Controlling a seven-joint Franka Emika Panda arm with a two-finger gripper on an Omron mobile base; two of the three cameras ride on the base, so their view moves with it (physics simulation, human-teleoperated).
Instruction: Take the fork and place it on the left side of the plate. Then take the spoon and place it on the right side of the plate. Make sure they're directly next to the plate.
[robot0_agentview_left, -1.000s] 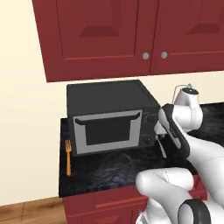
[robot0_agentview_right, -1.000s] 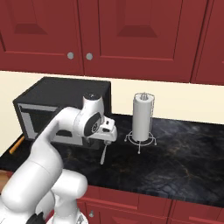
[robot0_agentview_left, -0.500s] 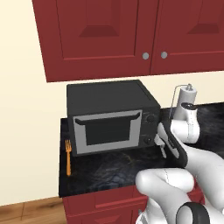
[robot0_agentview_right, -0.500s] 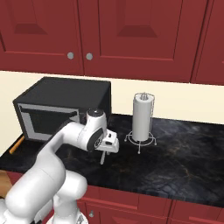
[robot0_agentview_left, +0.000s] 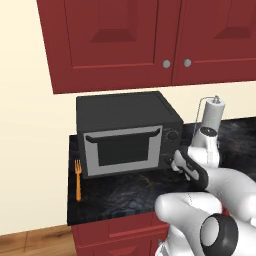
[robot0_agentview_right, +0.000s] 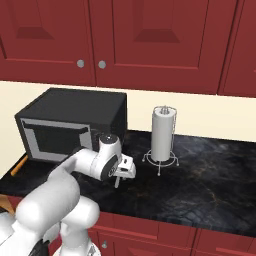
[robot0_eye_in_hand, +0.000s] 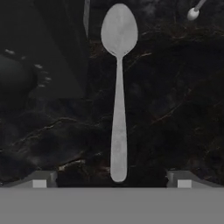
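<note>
- Fork (robot0_agentview_left: 78, 179) is lying far to the left of the gripper (robot0_agentview_right: 121, 172), beside the microwave (robot0_agentview_left: 125, 132), at the counter's (robot0_agentview_right: 210, 190) left end.
- Spoon (robot0_eye_in_hand: 118, 87) is resting on the counter directly under the gripper, centred between the fingertips (robot0_eye_in_hand: 40, 180), which are spread wide and grasping nothing.
- Paper towel holder (robot0_agentview_right: 163, 135) is standing just to the right of the gripper.
- Risk, as I judge it: the hand is hovering over the spoon although the task names the fork first; closing here could swap the order, or nudge the thin handle and slide it away.
</note>
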